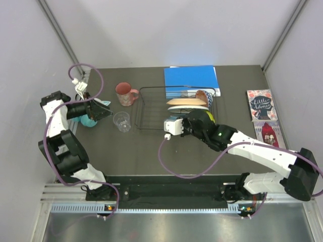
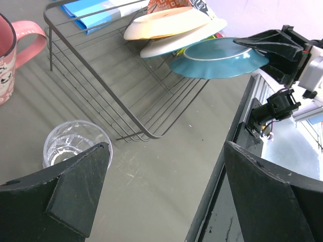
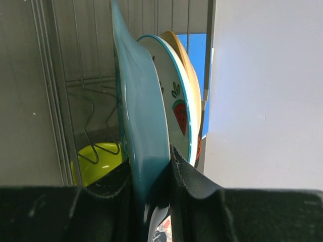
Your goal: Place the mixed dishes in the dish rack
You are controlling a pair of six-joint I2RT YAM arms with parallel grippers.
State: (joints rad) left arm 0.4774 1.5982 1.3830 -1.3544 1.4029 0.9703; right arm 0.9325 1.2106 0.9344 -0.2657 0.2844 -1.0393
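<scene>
The right claw [image 3: 151,164] pinched the teal plate [image 3: 143,111]; the left claw [image 2: 166,156] gaped wide. The book [image 1: 260,104] at the tabletop's [image 1: 146,151] right edge seemingly read "Little Women".

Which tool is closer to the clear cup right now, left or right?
Left. The left tool hangs open just beside the clear cup; the right tool is over at the dish rack, clamped on the teal scalloped plate.

The dark book [image 1: 261,104] on the right reads "Little Women" (ornate pale lettering)
</scene>
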